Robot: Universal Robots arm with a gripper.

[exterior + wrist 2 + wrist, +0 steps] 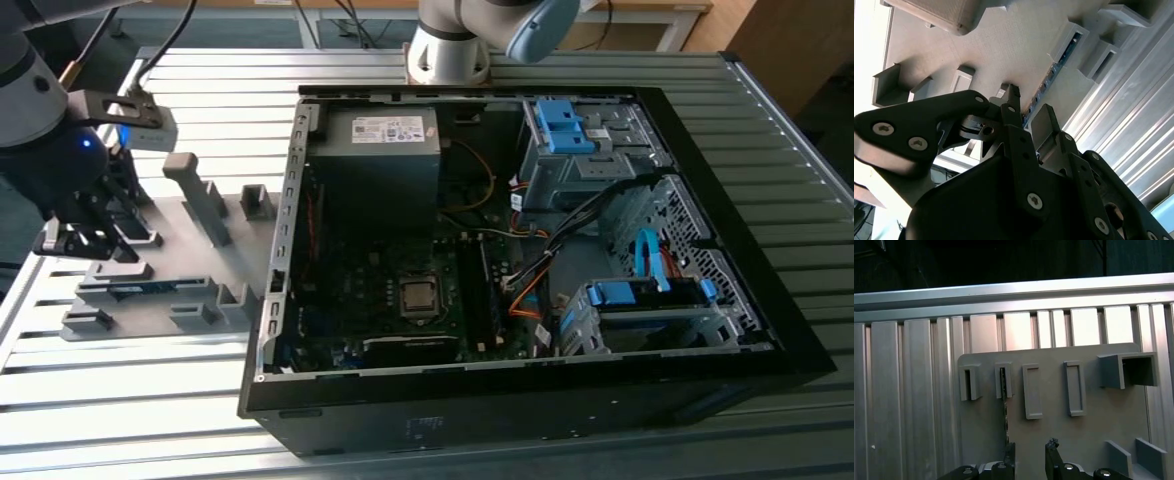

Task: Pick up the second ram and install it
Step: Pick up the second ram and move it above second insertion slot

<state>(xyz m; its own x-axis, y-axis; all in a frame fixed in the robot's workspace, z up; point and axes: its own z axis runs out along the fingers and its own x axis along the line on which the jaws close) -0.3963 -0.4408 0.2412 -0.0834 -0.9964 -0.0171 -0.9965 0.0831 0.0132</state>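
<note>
The second ram is a slim blue-green strip standing on edge in slotted blocks of the grey fixture plate, at the exterior view's left. My gripper hovers just above that plate, close over the strip. In the second wrist view the ram runs edge-on toward the gap of the gripper, whose fingers stand apart. In the first wrist view the ram leads from a slot block down beside one finger of the open gripper. Whether a finger touches the strip I cannot tell.
An open black computer case lies in the middle of the ribbed metal table, with its motherboard, power supply and blue drive cages exposed. Upright grey blocks rise from the fixture plate between my gripper and the case.
</note>
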